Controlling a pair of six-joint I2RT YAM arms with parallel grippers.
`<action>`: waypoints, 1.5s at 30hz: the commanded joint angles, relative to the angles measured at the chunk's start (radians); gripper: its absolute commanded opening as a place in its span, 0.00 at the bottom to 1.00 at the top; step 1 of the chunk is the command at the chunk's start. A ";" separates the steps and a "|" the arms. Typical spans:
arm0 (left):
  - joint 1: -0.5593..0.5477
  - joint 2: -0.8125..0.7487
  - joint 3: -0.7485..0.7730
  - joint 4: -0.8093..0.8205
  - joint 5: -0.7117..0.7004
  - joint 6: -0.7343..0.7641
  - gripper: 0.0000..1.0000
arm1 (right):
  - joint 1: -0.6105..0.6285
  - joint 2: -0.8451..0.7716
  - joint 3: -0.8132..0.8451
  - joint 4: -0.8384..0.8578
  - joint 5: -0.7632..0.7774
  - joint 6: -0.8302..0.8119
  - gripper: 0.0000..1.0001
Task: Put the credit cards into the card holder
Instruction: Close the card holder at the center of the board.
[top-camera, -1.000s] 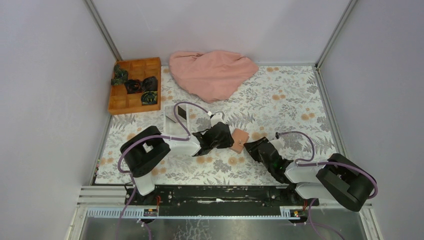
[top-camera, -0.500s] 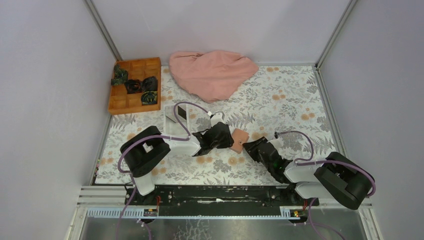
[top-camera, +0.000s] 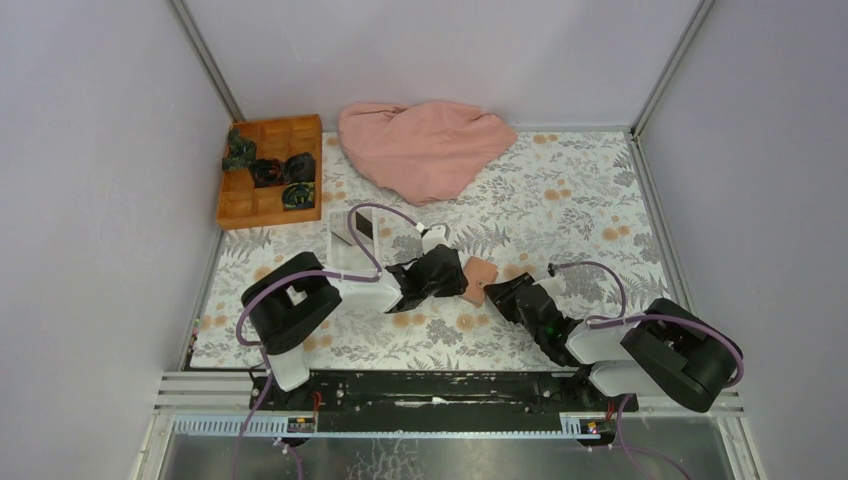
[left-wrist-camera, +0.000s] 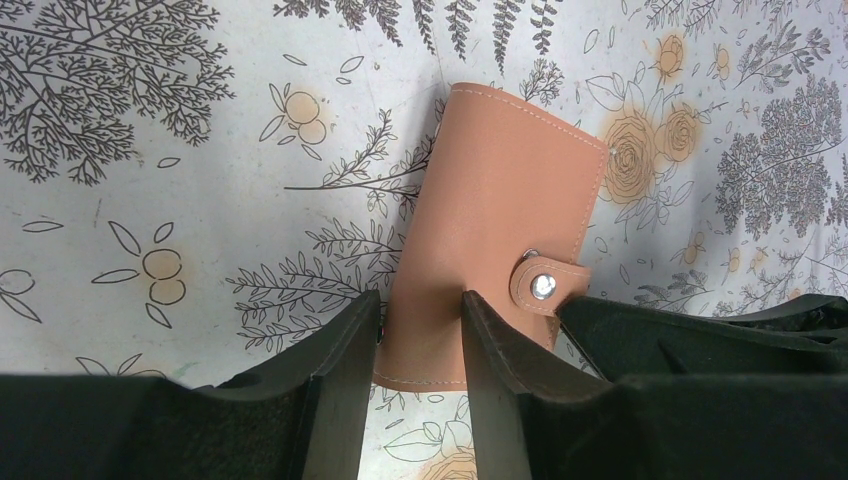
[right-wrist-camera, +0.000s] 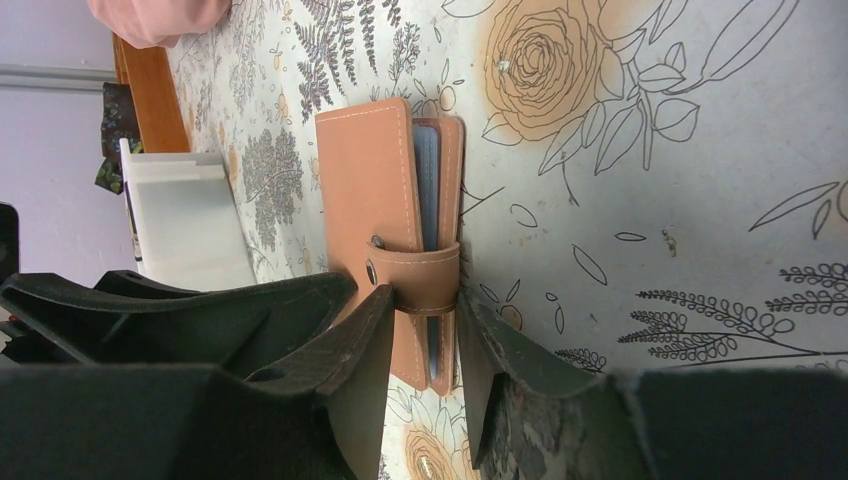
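Leather: one card holder (left-wrist-camera: 500, 210), folded shut; one white tray (right-wrist-camera: 190, 225); one pink cloth (top-camera: 425, 145).

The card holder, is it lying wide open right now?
No, the card holder is folded shut, and its snap strap lies unbuttoned across the edge where the cards show.

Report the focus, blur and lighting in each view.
Top external: even, diffuse light with no glare. Left wrist: card holder sharp, left end effector dark and slightly soft. Right wrist: picture turned sideways, the card holder crisp here too, right end effector dark and soft.
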 joint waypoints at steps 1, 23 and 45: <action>-0.017 0.117 -0.062 -0.253 0.026 0.036 0.44 | -0.007 0.026 -0.004 -0.018 -0.010 -0.025 0.38; -0.030 0.142 -0.049 -0.270 0.025 0.032 0.43 | -0.035 0.120 0.013 0.065 -0.070 -0.043 0.38; -0.032 0.168 -0.038 -0.273 0.030 0.039 0.43 | -0.052 0.189 0.103 -0.013 -0.130 -0.097 0.39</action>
